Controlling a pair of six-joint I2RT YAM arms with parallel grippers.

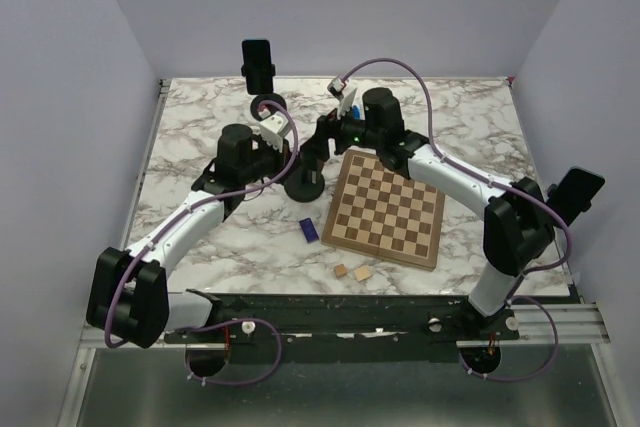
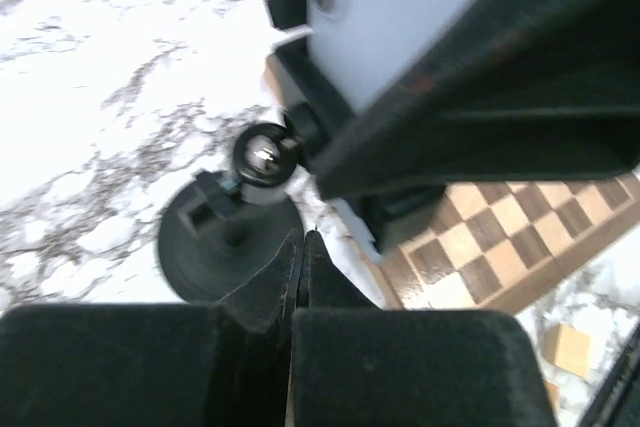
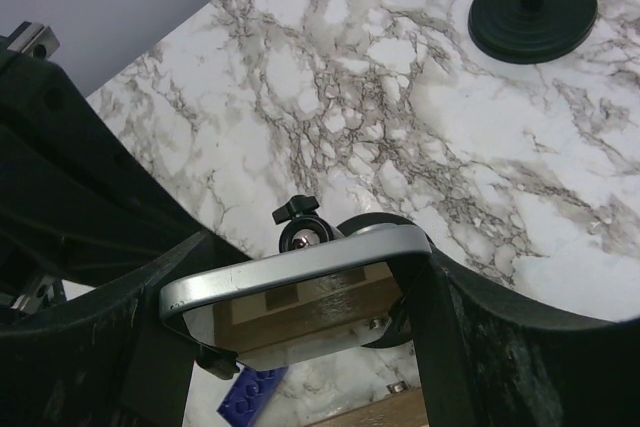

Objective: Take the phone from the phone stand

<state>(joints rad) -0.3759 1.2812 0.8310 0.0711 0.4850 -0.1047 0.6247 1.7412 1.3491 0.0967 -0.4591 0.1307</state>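
While on stand point(image 2: 225, 242), phone point(image 3: 300, 292) sits between right fingers point(image 3: 485, 347).

Silver-edged phone point(image 3: 300, 292), tilted, clamped in black round-based stand point(image 1: 304, 187)

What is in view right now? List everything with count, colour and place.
phone: one, silver-edged, at centre stand's head
phone stand: one, black, left of chessboard
chessboard: one, brown and tan, table centre-right
brick: one, blue, by chessboard's left corner
wooden blocks: two, tan, in front of chessboard
second stand: one, black, back of table, carrying a black device
table: one, white-grey marble
left gripper: one, black, shut, empty, above stand base
right gripper: one, black, closed on phone
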